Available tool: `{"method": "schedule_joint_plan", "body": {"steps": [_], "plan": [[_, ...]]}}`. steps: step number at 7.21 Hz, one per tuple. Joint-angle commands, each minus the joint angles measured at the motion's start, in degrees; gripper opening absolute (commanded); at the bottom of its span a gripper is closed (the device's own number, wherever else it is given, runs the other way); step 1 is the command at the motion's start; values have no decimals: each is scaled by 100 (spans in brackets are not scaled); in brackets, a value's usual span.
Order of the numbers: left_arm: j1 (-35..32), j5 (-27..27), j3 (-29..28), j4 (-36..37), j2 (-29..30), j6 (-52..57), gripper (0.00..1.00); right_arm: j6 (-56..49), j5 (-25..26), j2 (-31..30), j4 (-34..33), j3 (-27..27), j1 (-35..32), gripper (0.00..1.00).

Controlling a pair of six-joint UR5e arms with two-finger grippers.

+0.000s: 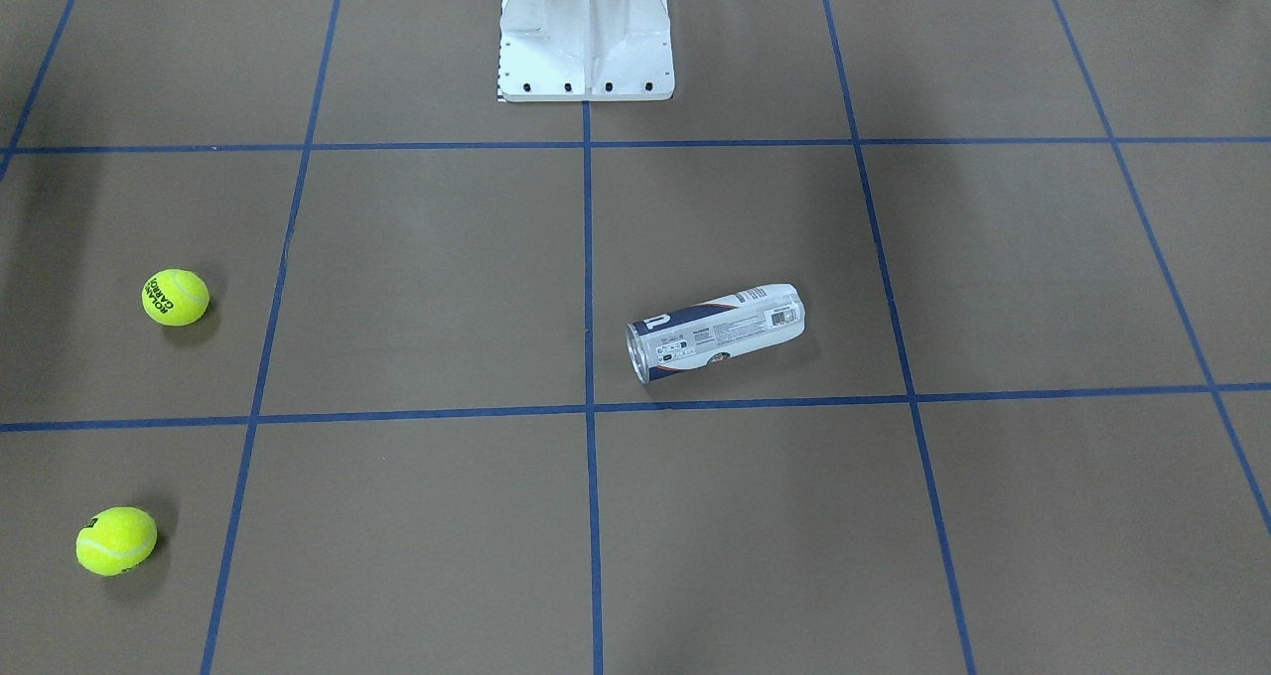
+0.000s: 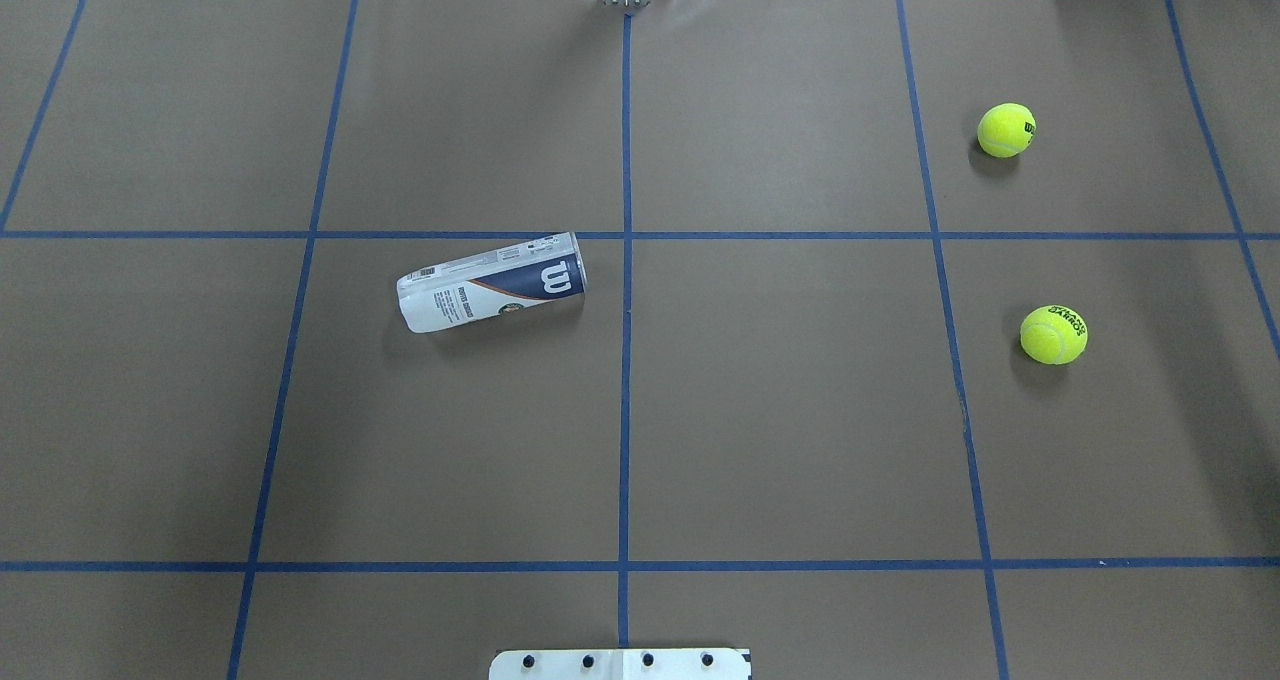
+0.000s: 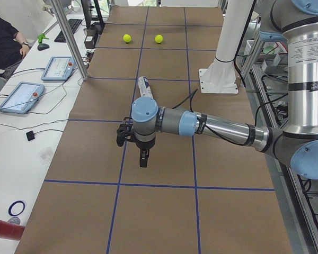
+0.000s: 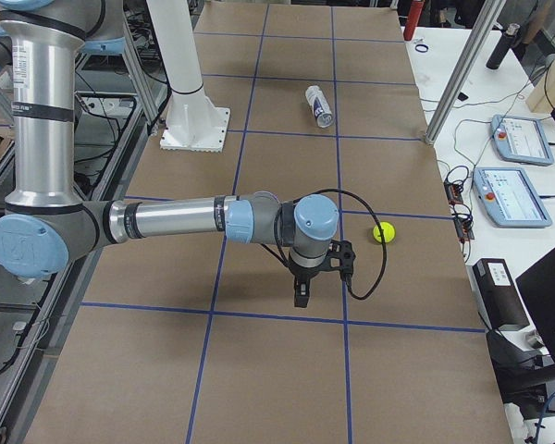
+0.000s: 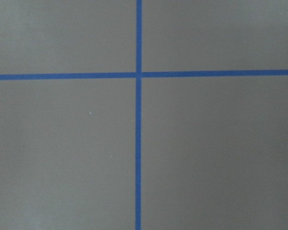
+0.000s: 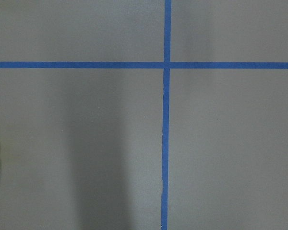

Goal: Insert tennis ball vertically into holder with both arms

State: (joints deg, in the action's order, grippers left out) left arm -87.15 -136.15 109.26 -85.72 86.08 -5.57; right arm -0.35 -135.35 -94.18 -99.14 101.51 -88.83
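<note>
The holder [image 2: 492, 282] is a clear can with a white and navy label. It lies on its side on the robot's left half of the table, its metal rim [image 1: 637, 353] toward the centre line. It also shows in the side views [image 3: 143, 84] [image 4: 320, 105]. Two yellow tennis balls [image 2: 1006, 129] [image 2: 1053, 334] lie on the right half, also seen from the front [image 1: 176, 297] [image 1: 116, 540]. My left gripper [image 3: 140, 156] hangs over bare table, well short of the can. My right gripper [image 4: 303, 291] hangs near one ball [image 4: 383, 233]. I cannot tell whether either is open or shut.
The white pedestal base [image 1: 586, 40] stands at the robot's side of the table. Blue tape lines [image 5: 138, 143] grid the brown surface. Tablets [image 3: 58, 67] and a seated person [image 3: 2, 42] are on the operators' side. A metal post [image 4: 462, 65] stands beside the table.
</note>
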Motion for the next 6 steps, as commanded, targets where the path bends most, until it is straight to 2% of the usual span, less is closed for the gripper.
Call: {"method": "schedule_joint_plan", "body": {"steps": [1, 3, 5, 6], "plan": [[529, -35, -158, 29, 1352, 29, 100, 8, -9, 5, 0, 9, 6, 100], [925, -26, -2, -23, 1945, 73, 98, 17, 0, 31, 0, -26, 6, 100], [1793, 70, -1, -33, 2578, 482, 98, 17, -9, 31, 0, -9, 6, 100], [2268, 523, -19, -6, 2945, 930, 99, 17, -9, 49, -9, -26, 6, 100]]}}
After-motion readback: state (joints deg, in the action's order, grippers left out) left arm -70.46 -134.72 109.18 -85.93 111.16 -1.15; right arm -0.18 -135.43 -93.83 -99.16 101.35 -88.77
